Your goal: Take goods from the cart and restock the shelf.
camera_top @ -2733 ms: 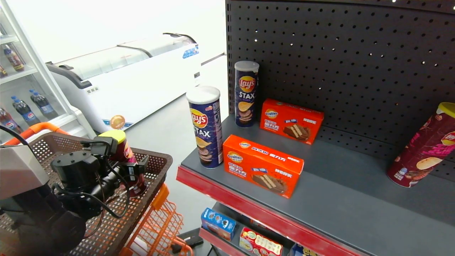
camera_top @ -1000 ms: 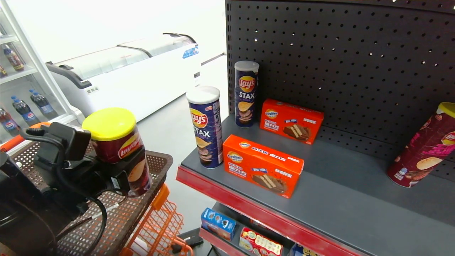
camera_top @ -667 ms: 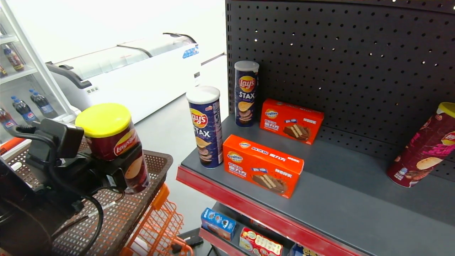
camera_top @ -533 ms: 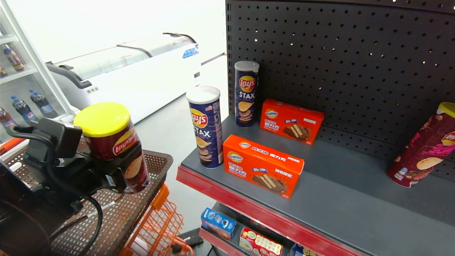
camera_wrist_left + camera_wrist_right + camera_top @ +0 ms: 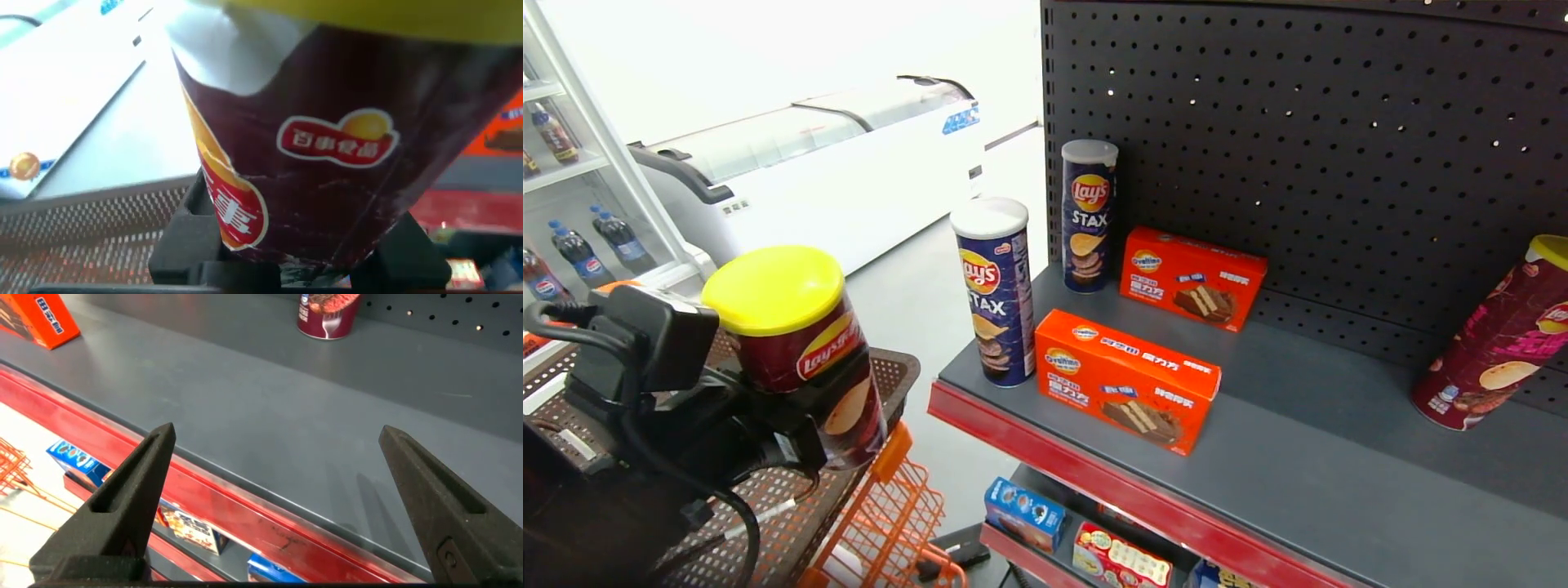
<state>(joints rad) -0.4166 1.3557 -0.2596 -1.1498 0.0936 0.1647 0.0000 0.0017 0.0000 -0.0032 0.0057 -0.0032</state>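
My left gripper (image 5: pixel 805 416) is shut on a maroon chip can with a yellow lid (image 5: pixel 805 359), holding it upright above the brown cart basket (image 5: pixel 894 377), left of the shelf. In the left wrist view the maroon chip can (image 5: pixel 327 155) sits between the black fingers (image 5: pixel 192 237). The grey shelf (image 5: pixel 1282 433) carries two blue chip cans (image 5: pixel 996 290), two orange boxes (image 5: pixel 1127 380), and another maroon can (image 5: pixel 1499 339) standing upright at the right. My right gripper (image 5: pixel 286 506) hangs open over the shelf's red front edge (image 5: pixel 245 498), with that maroon can (image 5: pixel 327 314) beyond it.
A black pegboard (image 5: pixel 1298 147) backs the shelf. Bare shelf surface lies between the orange boxes and the maroon can. Snack packs (image 5: pixel 1111 555) sit on the lower shelf. A white chest freezer (image 5: pixel 825 180) and a drinks fridge (image 5: pixel 572 204) stand behind the cart.
My left gripper lifted the maroon can out of the cart basket, and in the last half second carried it slightly right toward the shelf. The shelf goods have not moved.
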